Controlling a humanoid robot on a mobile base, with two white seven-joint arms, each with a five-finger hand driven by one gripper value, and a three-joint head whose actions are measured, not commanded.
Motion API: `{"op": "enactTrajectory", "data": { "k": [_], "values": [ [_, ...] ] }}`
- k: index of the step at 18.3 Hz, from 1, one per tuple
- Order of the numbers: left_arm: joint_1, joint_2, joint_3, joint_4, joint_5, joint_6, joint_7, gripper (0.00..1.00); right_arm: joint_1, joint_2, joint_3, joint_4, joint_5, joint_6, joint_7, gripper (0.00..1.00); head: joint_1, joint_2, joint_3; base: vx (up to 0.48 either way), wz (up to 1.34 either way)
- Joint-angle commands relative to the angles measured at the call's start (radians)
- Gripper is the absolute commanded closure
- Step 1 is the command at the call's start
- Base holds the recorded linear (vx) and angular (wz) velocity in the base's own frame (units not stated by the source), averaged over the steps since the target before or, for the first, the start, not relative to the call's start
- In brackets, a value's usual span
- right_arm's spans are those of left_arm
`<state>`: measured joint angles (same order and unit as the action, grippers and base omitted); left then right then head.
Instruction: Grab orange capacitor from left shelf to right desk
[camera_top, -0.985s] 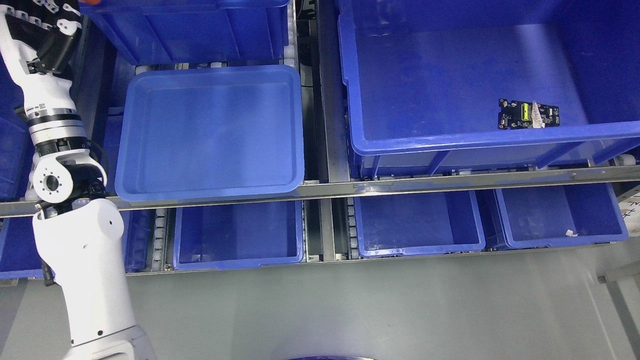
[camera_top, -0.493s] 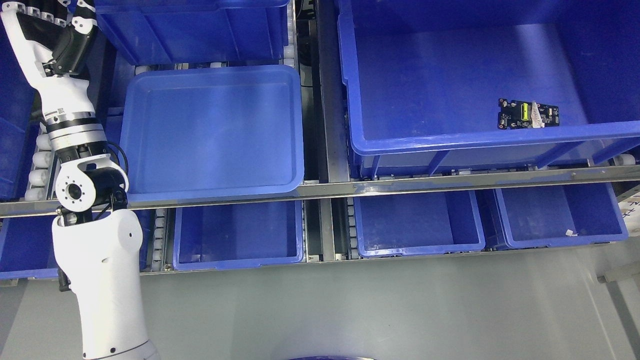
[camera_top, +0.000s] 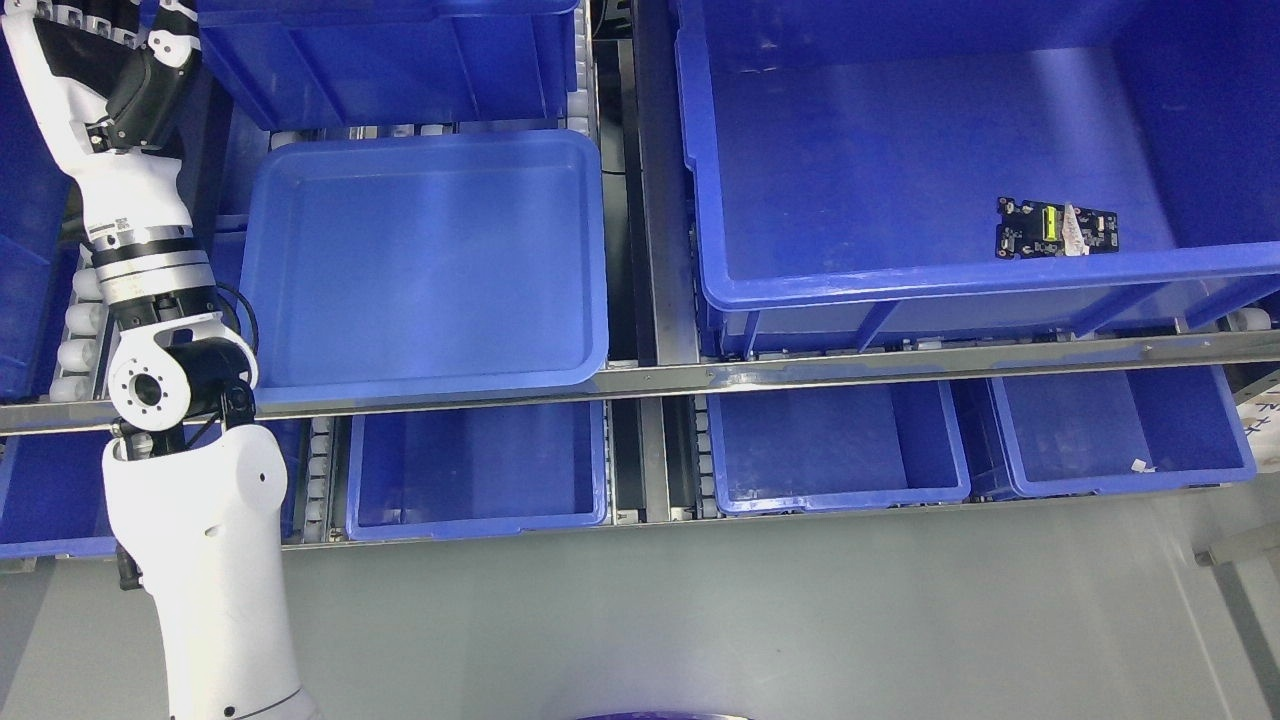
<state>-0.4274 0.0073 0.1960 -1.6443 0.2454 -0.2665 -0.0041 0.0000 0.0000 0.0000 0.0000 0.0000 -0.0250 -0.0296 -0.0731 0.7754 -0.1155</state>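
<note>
white-shelled left arm (camera_top: 190, 520) climbs the frame's left edge, its left hand (camera_top: 95, 55) cropped at upper left, grip unreadable, presumably reaching shelf bins; no orange capacitor visible, shallow blue tray (camera_top: 425, 255) empty.

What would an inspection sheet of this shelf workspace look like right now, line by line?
Surface: two-level metal shelf rack with roller lanes, grey floor in front.
Job's things: orange capacitor, nothing seen.
Clutter: small circuit board lying in the large upper right bin; shallow blue tray on the upper level holds nothing; four lower bins, the right one with a small white scrap.
Grippers: left hand raised at the top left corner, cut off by the frame edge, grasp not readable; right hand not in view.
Cables: thin black cable looped at the left arm's joint.
Surroundings: more blue bins above and at far left.
</note>
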Motion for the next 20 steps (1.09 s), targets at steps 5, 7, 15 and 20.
{"op": "enactTrajectory", "data": {
  "k": [5, 7, 15, 20],
  "values": [
    [0.015, 0.01, 0.005, -0.032, 0.0, 0.004, 0.0, 0.8, 0.02, -0.017, -0.012, -0.017, 0.005, 0.0, 0.0, 0.0, 0.0, 0.0, 0.0, 0.0, 0.0],
    [0.013, 0.01, 0.008, -0.034, 0.0, 0.006, 0.0, 0.8, 0.02, -0.017, -0.012, -0.017, 0.005, 0.0, 0.0, 0.0, 0.0, 0.0, 0.0, 0.0, 0.0],
    [0.024, 0.01, 0.006, -0.032, 0.0, 0.006, 0.0, 0.8, 0.02, -0.017, -0.012, -0.017, 0.005, 0.0, 0.0, 0.0, 0.0, 0.0, 0.0, 0.0, 0.0],
    [0.027, 0.01, 0.006, -0.032, 0.0, 0.006, 0.0, 0.8, 0.02, -0.017, -0.012, -0.017, 0.005, 0.0, 0.0, 0.0, 0.0, 0.0, 0.0, 0.0, 0.0]
  ]
}}
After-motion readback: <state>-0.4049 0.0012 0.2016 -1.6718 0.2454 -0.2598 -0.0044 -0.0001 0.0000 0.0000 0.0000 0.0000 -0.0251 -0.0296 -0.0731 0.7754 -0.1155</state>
